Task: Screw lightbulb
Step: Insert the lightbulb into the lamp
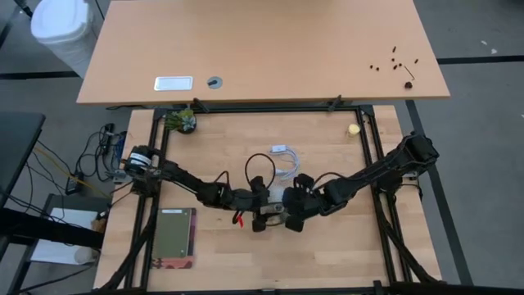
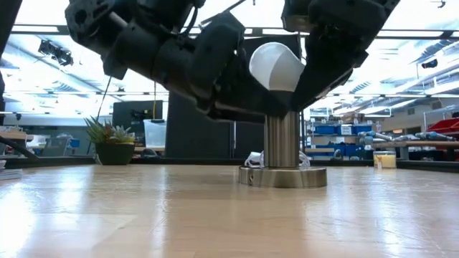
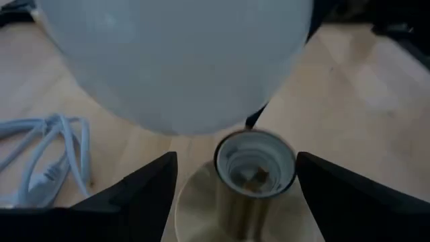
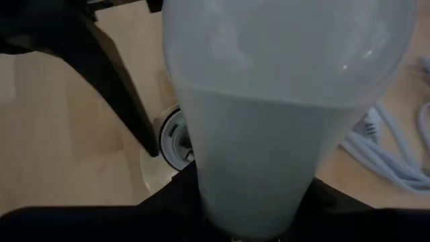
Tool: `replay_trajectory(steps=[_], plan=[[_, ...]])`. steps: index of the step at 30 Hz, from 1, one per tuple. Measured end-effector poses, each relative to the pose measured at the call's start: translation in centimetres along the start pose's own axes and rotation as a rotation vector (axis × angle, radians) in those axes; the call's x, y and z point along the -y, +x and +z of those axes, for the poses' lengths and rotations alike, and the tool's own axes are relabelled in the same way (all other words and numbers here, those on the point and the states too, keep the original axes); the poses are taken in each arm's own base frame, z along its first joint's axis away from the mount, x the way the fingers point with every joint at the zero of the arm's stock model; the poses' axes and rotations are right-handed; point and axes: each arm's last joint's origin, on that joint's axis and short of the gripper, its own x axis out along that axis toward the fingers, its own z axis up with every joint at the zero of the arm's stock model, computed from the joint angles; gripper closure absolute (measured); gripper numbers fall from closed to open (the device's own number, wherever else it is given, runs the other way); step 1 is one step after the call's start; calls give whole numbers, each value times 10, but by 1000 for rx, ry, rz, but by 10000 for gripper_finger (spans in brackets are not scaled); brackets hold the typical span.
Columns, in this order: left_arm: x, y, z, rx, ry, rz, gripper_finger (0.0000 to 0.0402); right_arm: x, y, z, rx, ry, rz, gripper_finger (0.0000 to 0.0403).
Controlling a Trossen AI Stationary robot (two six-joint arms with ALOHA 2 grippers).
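While both dark arms reach inward and meet just below the middle of the high view, the right gripper pinches the lightbulb by its narrow end. In the right wrist view the frosted white bulb fills most of the frame, its tapered neck running down into that gripper's dark fingers.

In the low view, the bulb sits in the upper centre of the frame, tilted, hanging above and apart from the socket, a metallic upright tube on a round disc base that rests on the wooden table.

The left gripper has its fingers spread wide to either side of the socket's open mouth without touching it; they appear as two dark wedges at the lower left and lower right of the left wrist view. The bulb's globe looms across the top of that frame, above the socket.

A coiled white cord lies on the table just above centre in the high view. A small potted plant stands at the table's upper left, and a small yellowish candle in a glass jar at its upper right.
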Motion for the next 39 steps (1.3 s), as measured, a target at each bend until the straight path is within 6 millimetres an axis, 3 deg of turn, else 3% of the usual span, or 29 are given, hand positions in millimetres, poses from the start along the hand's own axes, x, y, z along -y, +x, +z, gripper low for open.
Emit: replay_trajectory(steps=[9,15,31,39], plan=[[-1,-12,16,19,-8,-3,99,-19,-12,-11,97,-32,-56,269],[-2,-20,30,60,-13,2,99,-27,-16,-8,198,-46,-65,269],[-1,-28,40,89,0,-2,99,-30,-15,-2,283,-40,-99,268],[-5,-55,61,60,38,2,99,-31,-6,-10,364,53,-56,268]])
